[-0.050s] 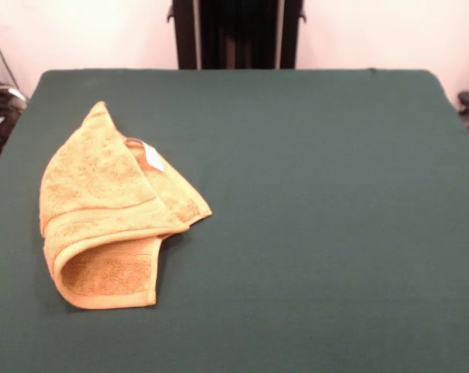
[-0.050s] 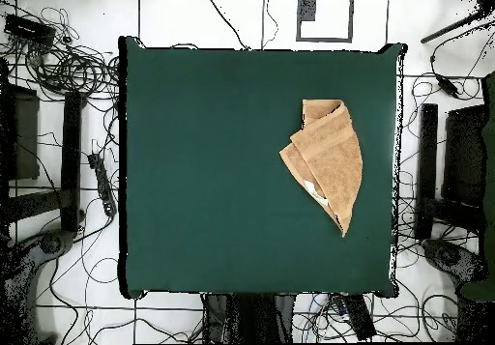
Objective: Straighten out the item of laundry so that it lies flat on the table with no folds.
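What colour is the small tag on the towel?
White; the tag on the towel shows best in the front view.

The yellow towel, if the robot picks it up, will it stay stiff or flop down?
Probably flop: the towel already lies folded over itself in soft curves. It looks thin, so likely light. Pushed, its terry might drag and bunch on the table cloth rather than slide.

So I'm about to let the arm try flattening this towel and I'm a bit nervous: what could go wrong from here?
1. The towel is folded over itself in several layers, with a rolled loop at its near end; a pinch there could catch two layers and drag the fold along rather than open it.
2. It lies close to one side edge of the table, so pulling outward might hang a corner over the edge.
3. The small white tag marks a tucked layer, easily missed.
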`<state>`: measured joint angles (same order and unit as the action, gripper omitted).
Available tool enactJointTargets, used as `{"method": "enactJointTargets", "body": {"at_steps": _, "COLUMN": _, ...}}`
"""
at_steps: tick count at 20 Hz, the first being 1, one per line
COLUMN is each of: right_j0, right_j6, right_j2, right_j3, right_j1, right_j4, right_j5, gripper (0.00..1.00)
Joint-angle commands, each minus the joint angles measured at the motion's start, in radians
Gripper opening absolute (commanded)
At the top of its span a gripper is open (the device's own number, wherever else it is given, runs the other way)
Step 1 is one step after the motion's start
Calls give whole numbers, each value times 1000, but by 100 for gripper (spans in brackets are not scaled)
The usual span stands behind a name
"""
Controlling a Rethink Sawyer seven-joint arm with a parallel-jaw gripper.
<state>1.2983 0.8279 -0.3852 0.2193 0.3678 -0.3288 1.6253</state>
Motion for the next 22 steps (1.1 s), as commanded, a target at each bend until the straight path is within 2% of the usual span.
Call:
{"method": "enactJointTargets", "body": {"at_steps": 1, "right_j0": -74, "right_j6": 107, "right_j2": 21, "right_j3": 305, "right_j1": 61, "right_j4": 82, "right_j5": -83, "gripper": 100}}
{"method": "enactJointTargets", "body": {"at_steps": 5, "right_j0": -66, "right_j6": 94, "right_j2": 30, "right_j3": 474, "right_j1": 123, "right_j4": 174, "right_j5": -128, "gripper": 100}}
{"method": "enactJointTargets", "body": {"at_steps": 10, "right_j0": -79, "right_j6": 201, "right_j2": 97, "right_j3": 700, "right_j1": 241, "right_j4": 200, "right_j5": -355, "gripper": 100}}
{"method": "enactJointTargets", "body": {"at_steps": 14, "right_j0": -98, "right_j6": 259, "right_j2": 132, "right_j3": 823, "right_j1": 306, "right_j4": 218, "right_j5": -466, "gripper": 100}}
{"method": "enactJointTargets", "body": {"at_steps": 18, "right_j0": -107, "right_j6": 184, "right_j2": 131, "right_j3": 950, "right_j1": 381, "right_j4": 214, "right_j5": -633, "gripper": 100}}
{"method": "enactJointTargets", "body": {"at_steps": 22, "right_j0": -124, "right_j6": 253, "right_j2": 152, "right_j3": 1014, "right_j1": 414, "right_j4": 230, "right_j5": -708, "gripper": 100}}
